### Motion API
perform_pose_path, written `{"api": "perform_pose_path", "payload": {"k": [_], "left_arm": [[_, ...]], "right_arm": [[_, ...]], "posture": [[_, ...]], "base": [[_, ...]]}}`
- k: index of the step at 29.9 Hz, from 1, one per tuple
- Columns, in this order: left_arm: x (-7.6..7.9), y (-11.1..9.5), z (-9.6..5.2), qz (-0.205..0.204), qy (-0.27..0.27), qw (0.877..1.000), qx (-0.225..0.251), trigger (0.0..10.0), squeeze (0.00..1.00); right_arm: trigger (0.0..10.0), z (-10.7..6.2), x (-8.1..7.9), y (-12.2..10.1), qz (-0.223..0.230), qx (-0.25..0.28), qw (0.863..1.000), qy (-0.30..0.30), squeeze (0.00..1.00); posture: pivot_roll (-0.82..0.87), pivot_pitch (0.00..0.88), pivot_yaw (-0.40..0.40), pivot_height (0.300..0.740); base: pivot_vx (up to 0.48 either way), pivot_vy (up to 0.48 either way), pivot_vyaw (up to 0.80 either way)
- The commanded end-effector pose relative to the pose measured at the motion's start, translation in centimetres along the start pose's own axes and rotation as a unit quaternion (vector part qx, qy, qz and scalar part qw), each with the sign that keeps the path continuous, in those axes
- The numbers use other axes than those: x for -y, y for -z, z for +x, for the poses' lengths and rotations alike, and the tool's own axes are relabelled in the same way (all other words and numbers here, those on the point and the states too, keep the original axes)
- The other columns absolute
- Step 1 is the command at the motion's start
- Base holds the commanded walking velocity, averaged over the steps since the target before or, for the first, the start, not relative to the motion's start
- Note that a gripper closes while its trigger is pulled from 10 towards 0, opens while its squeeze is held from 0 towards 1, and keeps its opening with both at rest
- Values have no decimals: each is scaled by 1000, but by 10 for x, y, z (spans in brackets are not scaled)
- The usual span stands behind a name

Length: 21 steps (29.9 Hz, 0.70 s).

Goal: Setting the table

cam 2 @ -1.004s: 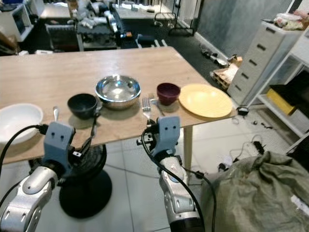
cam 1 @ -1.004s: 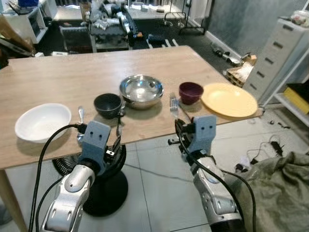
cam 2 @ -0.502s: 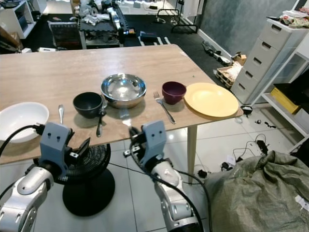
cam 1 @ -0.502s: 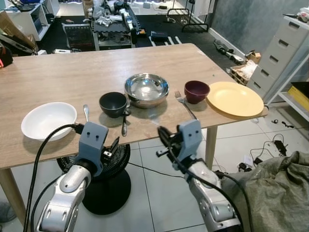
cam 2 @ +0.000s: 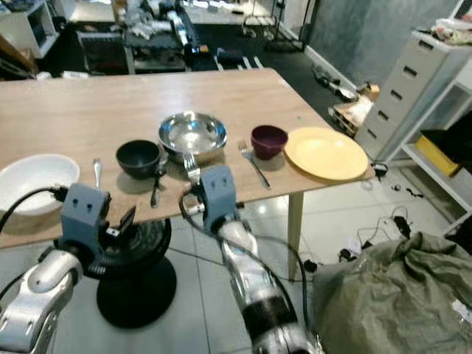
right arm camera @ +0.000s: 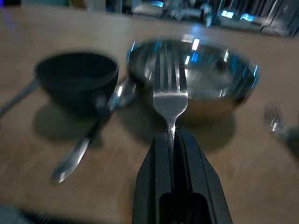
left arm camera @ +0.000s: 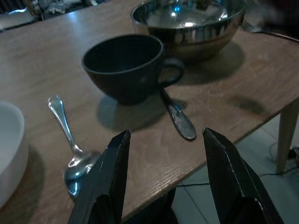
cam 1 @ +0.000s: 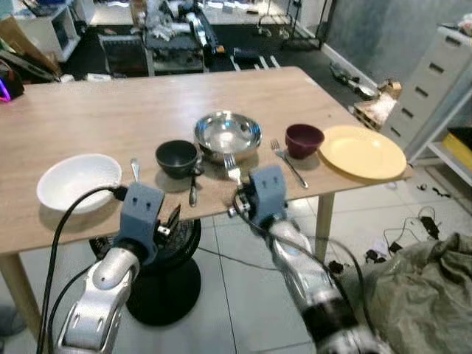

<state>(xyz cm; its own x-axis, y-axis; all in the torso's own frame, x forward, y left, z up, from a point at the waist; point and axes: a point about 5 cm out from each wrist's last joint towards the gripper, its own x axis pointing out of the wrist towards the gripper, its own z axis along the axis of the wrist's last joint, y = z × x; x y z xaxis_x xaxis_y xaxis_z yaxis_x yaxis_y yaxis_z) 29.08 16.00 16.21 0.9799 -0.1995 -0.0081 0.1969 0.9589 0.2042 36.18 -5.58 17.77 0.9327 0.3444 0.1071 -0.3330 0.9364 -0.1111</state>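
Right wrist view: a fork (right arm camera: 169, 88) is pinched between the pressed-together fingers of the right gripper (right arm camera: 174, 140), handle clamped, tines pointing straight out along the fingers, i.e. long axis in line w/ the gripper. It is held above the table (cam 1: 88, 118) near edge, tines toward the steel bowl (cam 1: 228, 135). A setting spot is prob. still to be picked; none can be told yet.

Left gripper (left arm camera: 163, 175) is held w/ fingers spread, nothing between them, at the table edge. Just beyond it a spoon (left arm camera: 65, 135) lies on the wood, handle running away from the fingers; the left arm is nearer it. Next a dark cup (cam 1: 176, 157) w/ a second spoon (cam 1: 192, 190) beside it. Further right: another fork (cam 1: 288, 164), maroon bowl (cam 1: 304, 139), yellow plate (cam 1: 361, 151). White bowl (cam 1: 77, 181) at far left.
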Motion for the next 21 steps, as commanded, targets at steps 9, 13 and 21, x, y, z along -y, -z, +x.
{"api": "perform_pose_path", "payload": {"k": [9,13,21], "left_arm": [[-18,-9,-14,-1,-30,1000,-6,10000,0],[-20,-9,-19,3,-33,999,-12,10000,0],[-14,-14,-24,-1,-27,1000,-12,10000,0]], "right_arm": [[10000,21,50,-25,-19,21,996,83,0],[10000,24,60,-33,-20,34,993,107,0],[10000,24,67,-26,-32,25,986,161,0]], "posture": [[178,139,0,740],[187,156,0,740],[219,195,8,740]], "base": [[0,0,0],[0,0,0],[0,0,0]]}}
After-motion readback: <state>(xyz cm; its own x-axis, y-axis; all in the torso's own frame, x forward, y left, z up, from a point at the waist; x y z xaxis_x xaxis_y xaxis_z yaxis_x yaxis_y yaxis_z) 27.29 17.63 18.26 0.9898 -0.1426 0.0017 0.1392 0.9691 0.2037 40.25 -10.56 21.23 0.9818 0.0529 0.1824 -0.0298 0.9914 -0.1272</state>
